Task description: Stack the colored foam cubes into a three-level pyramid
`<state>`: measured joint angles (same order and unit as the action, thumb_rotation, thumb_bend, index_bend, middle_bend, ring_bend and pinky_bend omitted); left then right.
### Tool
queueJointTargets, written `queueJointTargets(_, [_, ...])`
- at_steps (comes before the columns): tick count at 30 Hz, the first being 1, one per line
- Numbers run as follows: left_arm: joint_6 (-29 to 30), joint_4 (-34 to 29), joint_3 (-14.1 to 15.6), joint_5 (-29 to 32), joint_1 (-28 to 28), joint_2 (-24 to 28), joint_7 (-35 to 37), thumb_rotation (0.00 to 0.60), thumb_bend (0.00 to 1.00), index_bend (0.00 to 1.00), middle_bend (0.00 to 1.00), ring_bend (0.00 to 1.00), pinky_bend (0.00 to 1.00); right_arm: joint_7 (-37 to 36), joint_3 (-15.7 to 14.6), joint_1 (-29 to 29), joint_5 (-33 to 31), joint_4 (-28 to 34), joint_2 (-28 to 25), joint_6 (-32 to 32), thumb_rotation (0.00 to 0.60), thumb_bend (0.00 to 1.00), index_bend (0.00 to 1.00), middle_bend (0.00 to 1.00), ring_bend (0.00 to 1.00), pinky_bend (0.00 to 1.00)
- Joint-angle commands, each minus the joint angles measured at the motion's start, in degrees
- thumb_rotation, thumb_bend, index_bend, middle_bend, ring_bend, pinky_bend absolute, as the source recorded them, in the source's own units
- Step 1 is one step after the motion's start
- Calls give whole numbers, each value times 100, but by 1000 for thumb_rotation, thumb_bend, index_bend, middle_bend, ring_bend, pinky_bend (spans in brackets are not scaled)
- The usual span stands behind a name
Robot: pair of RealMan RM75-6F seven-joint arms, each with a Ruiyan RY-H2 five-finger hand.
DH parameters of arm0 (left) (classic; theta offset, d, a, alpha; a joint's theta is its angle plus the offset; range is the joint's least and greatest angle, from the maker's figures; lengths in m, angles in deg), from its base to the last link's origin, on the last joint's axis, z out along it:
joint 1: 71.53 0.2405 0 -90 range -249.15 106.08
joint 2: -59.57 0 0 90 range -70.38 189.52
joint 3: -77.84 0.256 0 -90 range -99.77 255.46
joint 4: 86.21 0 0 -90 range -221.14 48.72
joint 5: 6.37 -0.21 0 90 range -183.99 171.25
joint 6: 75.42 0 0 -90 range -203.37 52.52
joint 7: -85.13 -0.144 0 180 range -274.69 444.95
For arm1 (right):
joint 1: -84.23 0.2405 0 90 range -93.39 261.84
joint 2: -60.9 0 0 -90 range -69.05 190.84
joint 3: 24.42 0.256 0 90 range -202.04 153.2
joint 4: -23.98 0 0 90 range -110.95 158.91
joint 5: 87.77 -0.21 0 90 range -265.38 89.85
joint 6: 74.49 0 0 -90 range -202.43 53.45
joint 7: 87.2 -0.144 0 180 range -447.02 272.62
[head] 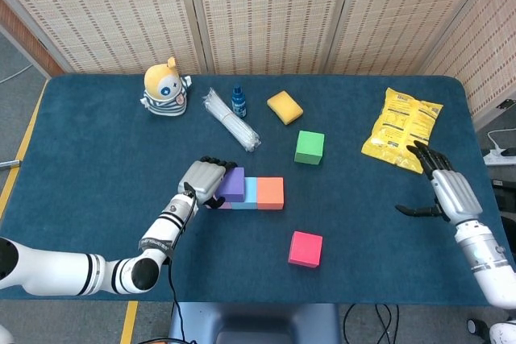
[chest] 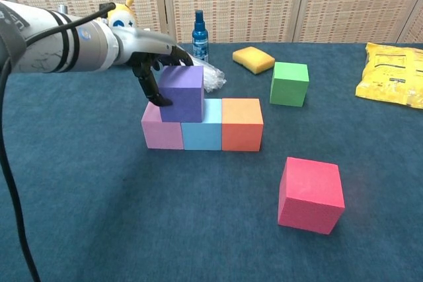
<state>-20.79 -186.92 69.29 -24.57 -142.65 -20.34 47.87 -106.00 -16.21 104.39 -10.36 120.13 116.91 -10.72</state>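
On blue cloth, the left hand [chest: 153, 64] clamps the purple cube [chest: 181, 92] across the pink [chest: 160, 129] and blue [chest: 201, 131] cubes, best released squarely over their seam, while the right hand [head: 440, 184] waits, fingers spread.

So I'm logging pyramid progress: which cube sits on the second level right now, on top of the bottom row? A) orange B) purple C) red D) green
B: in the chest view the purple cube rests across the pink cube and light blue cube, with the left hand gripping it; the green cube and red cube stand apart on the table.
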Motion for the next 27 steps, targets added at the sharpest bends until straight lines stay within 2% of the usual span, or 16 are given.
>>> queueJointTargets(1, [3,-12,-1,-2,2,1,7,600,341,141,179,134,139,2,2,4,-4,4,0,-8,600,171,0,78,35,148])
queueJointTargets(5, [-10,-47,18,0,3,18,-1,600,341,91,140,105,137,6,7,6,-3,10,1,-7,600,172,0,78,35,148])
queueJointTargets(8, [-9,-78,16,-29,20,33,31,600,343,21,74,52,135,14,9,8,-6,5,6,-9,600,171,0,78,36,148])
queueJointTargets(13, [8,-136,31,-70,34,71,33,600,347,0,1,0,134,12,9,14,-7,1,11,-20,600,171,0,78,35,148])
queueJointTargets(19, [357,-773,47,-739,472,545,445,600,348,0,0,0,127,-25,83,151,-137,-130,71,-233,600,171,0,78,35,181])
queueJointTargets(27, [1082,-914,310,-1915,1297,898,988,600,348,0,0,0,109,332,313,803,-654,-574,435,-1118,600,171,21,117,58,227])
